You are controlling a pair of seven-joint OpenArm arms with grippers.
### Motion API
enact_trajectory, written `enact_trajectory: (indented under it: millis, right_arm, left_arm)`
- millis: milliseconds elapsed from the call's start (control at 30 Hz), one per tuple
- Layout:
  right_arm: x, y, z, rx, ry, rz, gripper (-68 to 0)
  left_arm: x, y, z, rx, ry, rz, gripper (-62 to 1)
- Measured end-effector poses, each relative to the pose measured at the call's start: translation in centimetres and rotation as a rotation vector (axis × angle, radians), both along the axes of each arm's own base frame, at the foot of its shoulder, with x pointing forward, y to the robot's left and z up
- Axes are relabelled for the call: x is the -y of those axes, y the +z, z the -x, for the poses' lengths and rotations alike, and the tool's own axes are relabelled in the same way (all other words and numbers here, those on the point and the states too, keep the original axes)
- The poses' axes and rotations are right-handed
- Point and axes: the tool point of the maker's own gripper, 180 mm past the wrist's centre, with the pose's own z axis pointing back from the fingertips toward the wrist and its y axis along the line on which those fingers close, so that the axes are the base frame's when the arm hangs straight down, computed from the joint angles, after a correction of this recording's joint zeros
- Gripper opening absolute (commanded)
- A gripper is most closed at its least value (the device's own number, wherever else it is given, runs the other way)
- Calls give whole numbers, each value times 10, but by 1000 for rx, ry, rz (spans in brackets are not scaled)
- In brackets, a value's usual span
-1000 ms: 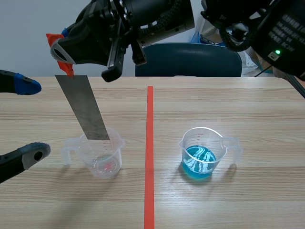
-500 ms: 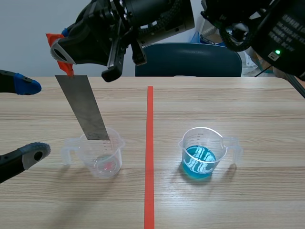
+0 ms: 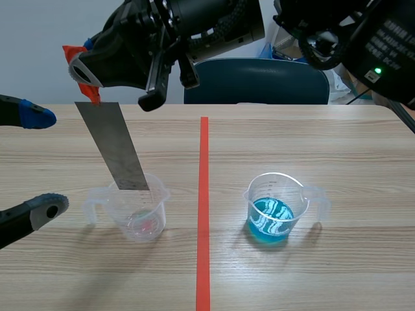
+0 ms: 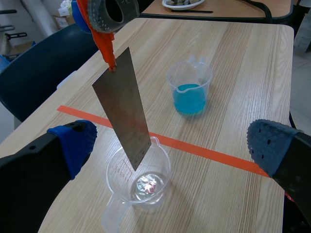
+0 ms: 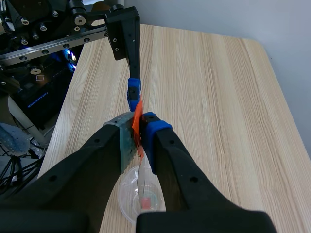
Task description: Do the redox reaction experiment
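My right gripper point(image 3: 83, 70) reaches across from the right, high over the table's left half. It is shut on an orange tab point(image 5: 137, 119) from which a grey metal strip point(image 3: 114, 147) hangs tilted. The strip's lower end sits at the mouth of a clear beaker point(image 3: 137, 210) holding a little clear liquid with a reddish spot. In the left wrist view the strip point(image 4: 124, 114) hangs over that beaker point(image 4: 138, 180), under the right gripper point(image 4: 109, 10). A second beaker point(image 3: 275, 208) with blue liquid stands right of the tape. My left gripper point(image 3: 43, 162) is open, left of the clear beaker.
An orange-red tape line point(image 3: 203, 214) runs down the middle of the wooden table. A blue chair point(image 3: 259, 81) stands behind the far edge. The blue beaker point(image 4: 189, 88) stands beyond the tape in the left wrist view. Dark equipment point(image 5: 43, 43) lies off the table's side.
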Motion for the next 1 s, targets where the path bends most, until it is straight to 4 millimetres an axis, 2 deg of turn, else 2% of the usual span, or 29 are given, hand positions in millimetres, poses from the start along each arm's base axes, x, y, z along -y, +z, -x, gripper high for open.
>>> enact_trajectory:
  millis: [633, 867, 1000]
  right_arm:
    - [0, 0, -1, 9, -3, -3, -669]
    - [1, 0, -10, 15, -27, -27, -669]
    - [3, -7, -21, 1, -58, -32, -669]
  left_arm:
    - [0, 0, 0, 0, 0, 0, 14]
    - [0, 0, 0, 0, 0, 0, 14]
    - [0, 0, 0, 0, 0, 0, 14]
